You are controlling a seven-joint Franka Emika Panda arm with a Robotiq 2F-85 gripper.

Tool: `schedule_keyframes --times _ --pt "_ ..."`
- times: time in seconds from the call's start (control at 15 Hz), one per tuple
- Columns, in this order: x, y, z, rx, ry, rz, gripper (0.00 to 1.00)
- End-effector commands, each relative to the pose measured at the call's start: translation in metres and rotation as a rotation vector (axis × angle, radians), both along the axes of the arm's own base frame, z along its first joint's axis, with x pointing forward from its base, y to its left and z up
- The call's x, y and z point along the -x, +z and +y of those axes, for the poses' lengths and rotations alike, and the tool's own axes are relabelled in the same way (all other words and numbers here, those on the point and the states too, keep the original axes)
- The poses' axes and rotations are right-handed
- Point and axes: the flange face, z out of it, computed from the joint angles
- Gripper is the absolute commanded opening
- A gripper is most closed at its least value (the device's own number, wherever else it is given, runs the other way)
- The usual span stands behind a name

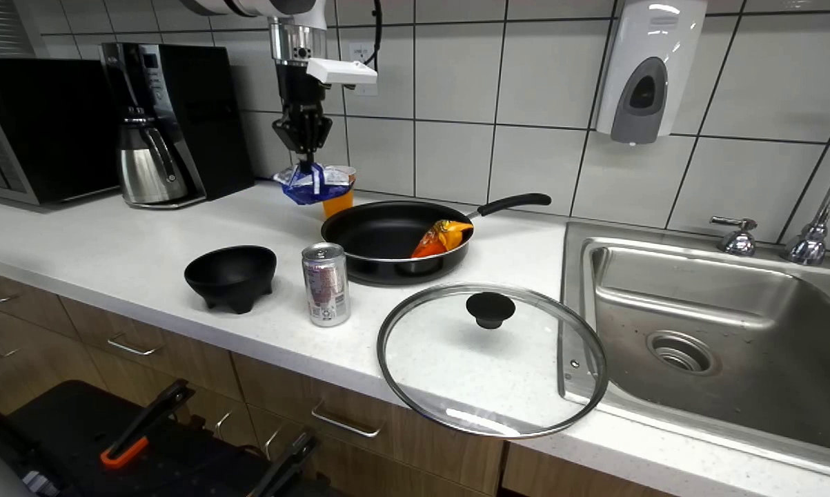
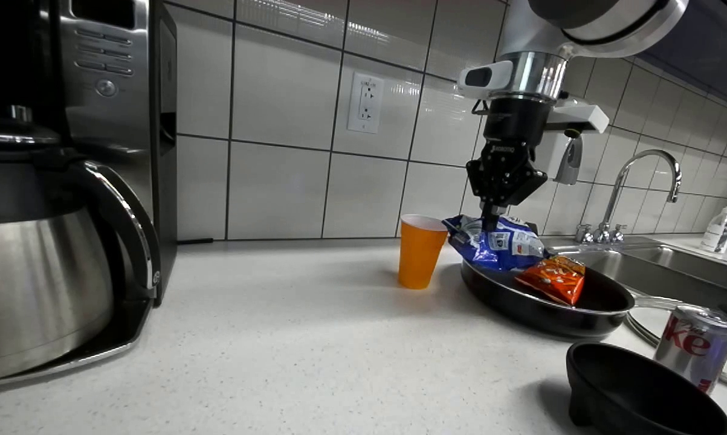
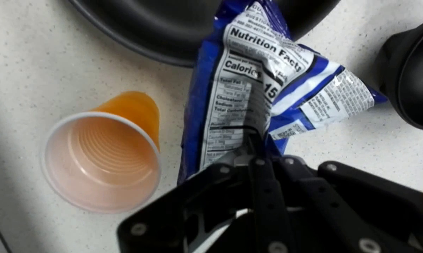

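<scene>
Blue snack bag [image 3: 229, 105], crumpled and printed with nutrition facts, is held over the white counter [image 2: 278, 338] by the gripper [image 2: 490, 225], whose jaws are clenched on it. Set into that counter, well apart from the bag, is a steel sink [image 1: 718, 286]. On the bag's opposite side stands a black and steel coffee maker [image 1: 201, 117]. A black frying pan [image 1: 401, 273] rests on the counter; in the wrist view the bag overlaps its rim, though whether the two touch cannot be told. A round glass lid [image 1: 456, 359] with a metal rim lies beside the pan and overlaps the sink's edge in an exterior view. Near the counter's front edge stands a black footed bowl [image 1: 232, 286]. An orange cup [image 2: 420, 257] stands upright just beside the bag, with a gap between them in the wrist view. Upright between the bowl and the lid is a silver can [image 1: 326, 286] with red lettering. Smallest is an orange packet [image 2: 553, 279], lying inside the pan against its side.
</scene>
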Motion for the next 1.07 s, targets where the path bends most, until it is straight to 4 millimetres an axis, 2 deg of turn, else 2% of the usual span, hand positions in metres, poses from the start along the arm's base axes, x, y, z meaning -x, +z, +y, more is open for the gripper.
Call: schedule_keyframes --times 0.0,0.2,0.47,0.73,1.0 --pt "0.007 0.003 -0.021 0.062 0.025 0.023 0.0" --pt "0.008 -0.005 -0.037 0.121 0.041 0.046 0.0" --pt "0.005 -0.011 -0.069 0.148 0.004 0.047 0.0" --pt "-0.006 -0.022 -0.106 0.146 -0.069 0.052 0.0" --pt "-0.021 -0.038 -0.128 0.146 -0.089 0.06 0.0"
